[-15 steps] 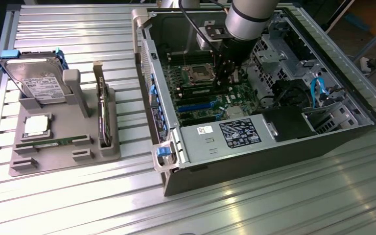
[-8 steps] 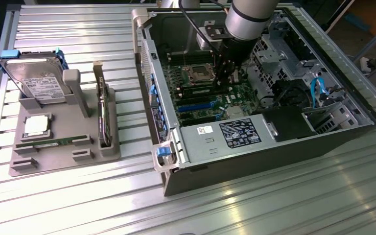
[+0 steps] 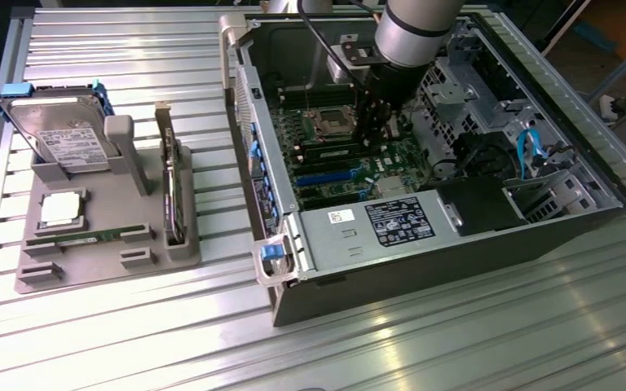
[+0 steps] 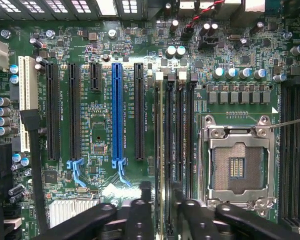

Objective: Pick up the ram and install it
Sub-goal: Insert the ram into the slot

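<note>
The ribbed aluminium table [image 3: 400,350] carries an open black tower computer case [image 3: 606,175] lying on its side, its walls forming a rim all around the green motherboard [image 4: 100,130]. The silver-and-black robot arm [image 3: 416,32] comes down steeply from the far edge of the exterior view into the middle of that opening, with the case walls well apart from it on each side but a metal drive cage close on the exterior view's right. Its black gripper [image 4: 163,202] points straight down at the board, over the bank of black memory slots between the long blue expansion slot [image 4: 117,115] and the square silver processor socket [image 4: 237,167]. The jaws stand apart, one finger [image 4: 140,212] on either side of the ram [image 4: 162,150], a long narrow green stick seen edge-on, standing in the slot nearest the expansion slots. Its long axis runs parallel to the neighbouring slots and to the blue slot, passing between the fingers without being clamped.
</note>
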Controlling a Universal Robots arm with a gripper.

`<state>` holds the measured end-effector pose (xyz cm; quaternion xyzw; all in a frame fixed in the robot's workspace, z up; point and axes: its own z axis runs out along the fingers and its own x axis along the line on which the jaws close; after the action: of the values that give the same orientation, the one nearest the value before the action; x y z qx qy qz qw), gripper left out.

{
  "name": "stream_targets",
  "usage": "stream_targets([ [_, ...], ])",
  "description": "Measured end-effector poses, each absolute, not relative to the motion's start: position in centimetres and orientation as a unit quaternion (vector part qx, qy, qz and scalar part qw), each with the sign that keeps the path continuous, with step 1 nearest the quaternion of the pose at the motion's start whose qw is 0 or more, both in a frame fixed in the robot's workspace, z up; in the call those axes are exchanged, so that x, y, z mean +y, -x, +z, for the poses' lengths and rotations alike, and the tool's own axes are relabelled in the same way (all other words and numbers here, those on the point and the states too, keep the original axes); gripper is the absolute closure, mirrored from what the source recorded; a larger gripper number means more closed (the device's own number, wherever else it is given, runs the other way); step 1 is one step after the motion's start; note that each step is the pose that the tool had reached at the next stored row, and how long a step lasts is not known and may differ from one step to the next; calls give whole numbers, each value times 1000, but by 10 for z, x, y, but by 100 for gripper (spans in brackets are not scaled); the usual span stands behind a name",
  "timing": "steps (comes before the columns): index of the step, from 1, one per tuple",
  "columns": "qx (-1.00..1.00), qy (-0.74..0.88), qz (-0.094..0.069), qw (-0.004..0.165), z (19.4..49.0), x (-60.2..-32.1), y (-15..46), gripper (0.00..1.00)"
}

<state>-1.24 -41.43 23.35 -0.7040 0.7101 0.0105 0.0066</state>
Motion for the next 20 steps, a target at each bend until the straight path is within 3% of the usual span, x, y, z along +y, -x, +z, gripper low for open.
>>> stream_targets([
  [1, 710, 704, 11, 7, 233, -414, 12, 68],
  [9, 710, 704, 10, 6, 236, -414, 12, 68],
  [20, 710, 704, 1, -3, 276, -414, 12, 68],
])
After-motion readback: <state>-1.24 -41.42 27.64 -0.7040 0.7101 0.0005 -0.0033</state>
